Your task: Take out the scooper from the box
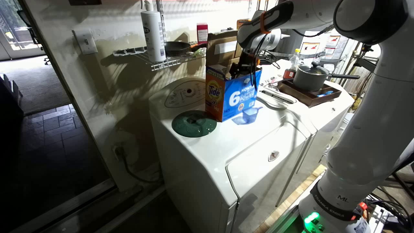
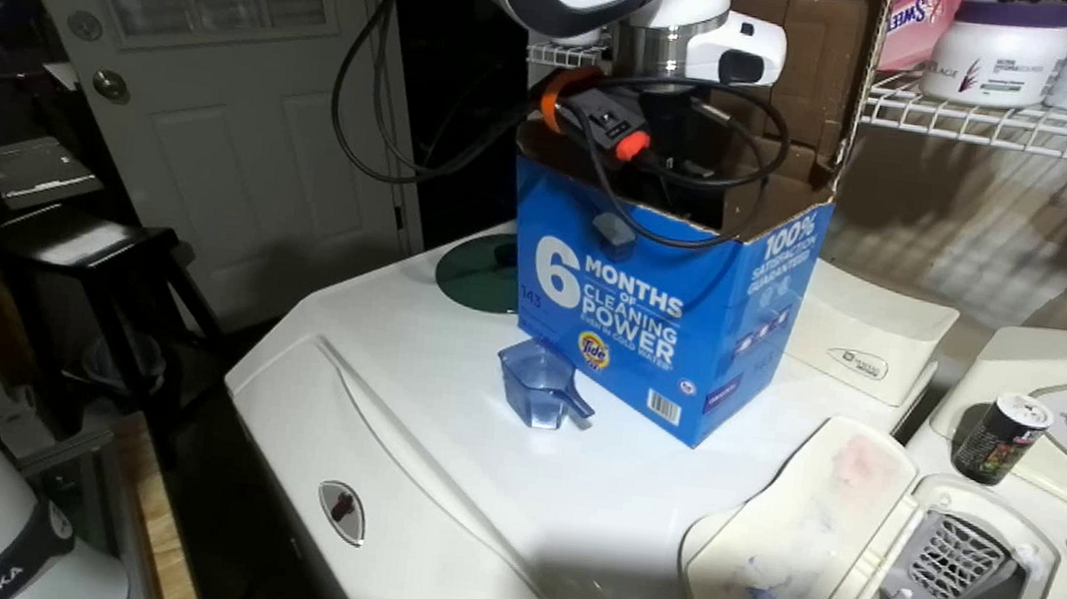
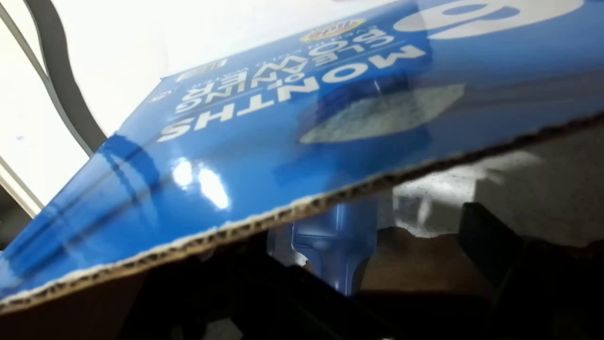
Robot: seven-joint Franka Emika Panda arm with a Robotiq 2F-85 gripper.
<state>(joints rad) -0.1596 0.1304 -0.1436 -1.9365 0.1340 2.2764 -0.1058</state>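
The blue Tide box (image 1: 239, 94) stands upright on the white washer with its brown top flap raised. My gripper (image 3: 380, 238) reaches down through the open top; in both exterior views the box wall hides its fingertips. Inside, the wrist view shows a translucent blue scooper (image 3: 335, 241), partly covered by the box's front edge. It appears in the gap between the spread fingers, closer to the left one, which overlaps the lower end of its handle. The right finger (image 3: 486, 236) is well apart from it. Nothing is gripped. Whitish contents lie around the scooper.
Another translucent blue scoop (image 2: 538, 391) sits on the washer against the front of the box. A green round lid (image 1: 194, 124) lies beside it. Black cables (image 2: 771, 156) loop over the box rim. A wire shelf (image 1: 165, 63) with bottles runs behind. An open dispenser lid (image 2: 796, 551) is nearby.
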